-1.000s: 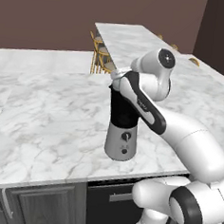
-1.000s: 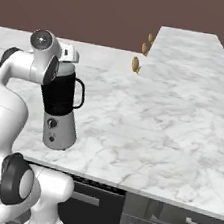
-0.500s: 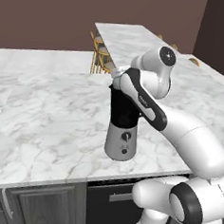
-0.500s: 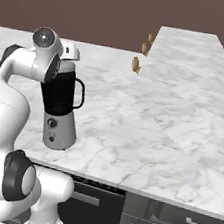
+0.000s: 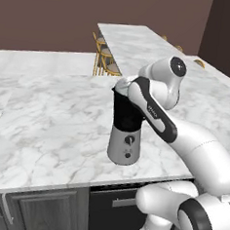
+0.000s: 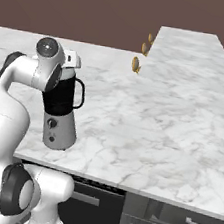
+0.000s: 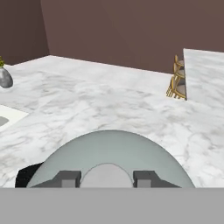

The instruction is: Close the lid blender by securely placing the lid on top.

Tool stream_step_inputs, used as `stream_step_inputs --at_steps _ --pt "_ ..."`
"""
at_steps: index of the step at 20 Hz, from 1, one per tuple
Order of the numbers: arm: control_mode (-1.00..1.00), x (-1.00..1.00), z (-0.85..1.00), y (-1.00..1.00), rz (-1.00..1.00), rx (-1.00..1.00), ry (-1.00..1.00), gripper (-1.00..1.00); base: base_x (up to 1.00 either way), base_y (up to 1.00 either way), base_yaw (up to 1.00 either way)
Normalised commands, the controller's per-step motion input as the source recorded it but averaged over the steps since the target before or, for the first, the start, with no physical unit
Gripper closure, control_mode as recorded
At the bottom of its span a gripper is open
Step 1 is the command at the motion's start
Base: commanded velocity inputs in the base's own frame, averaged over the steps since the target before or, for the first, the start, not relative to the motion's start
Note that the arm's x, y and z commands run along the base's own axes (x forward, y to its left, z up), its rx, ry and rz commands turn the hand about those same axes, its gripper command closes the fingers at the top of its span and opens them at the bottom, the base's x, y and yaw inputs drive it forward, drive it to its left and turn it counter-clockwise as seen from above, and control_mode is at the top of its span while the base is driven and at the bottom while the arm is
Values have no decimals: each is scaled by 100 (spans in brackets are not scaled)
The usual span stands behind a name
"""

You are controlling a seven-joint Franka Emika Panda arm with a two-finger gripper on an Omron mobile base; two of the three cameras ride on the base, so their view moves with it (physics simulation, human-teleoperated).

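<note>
Lid (image 7: 109, 151) sits on blender (image 5: 126, 128) jar mouth, jaws clamped on its knob

The lid (image 7: 109, 151) sits atop the blender (image 5: 125, 132) on the counter (image 5: 52, 126).

The lid (image 7: 109, 151) is pale grey-green, its centre knob lighter grey. The blender (image 5: 125, 132) has a black jar over a silver-grey base with a black dial. The counter (image 6: 147, 124) is white marble with grey veining. At twelve o'clock, the wall (image 5: 56, 19) is dark brown.
</note>
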Motion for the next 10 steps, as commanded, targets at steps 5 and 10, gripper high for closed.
stream_step_inputs --at_steps 5,10 --pt "-100 0 -46 0 1 0 3 100 0 0 0" --pt "-100 10 -5 0 1 0 4 100 0 0 0"
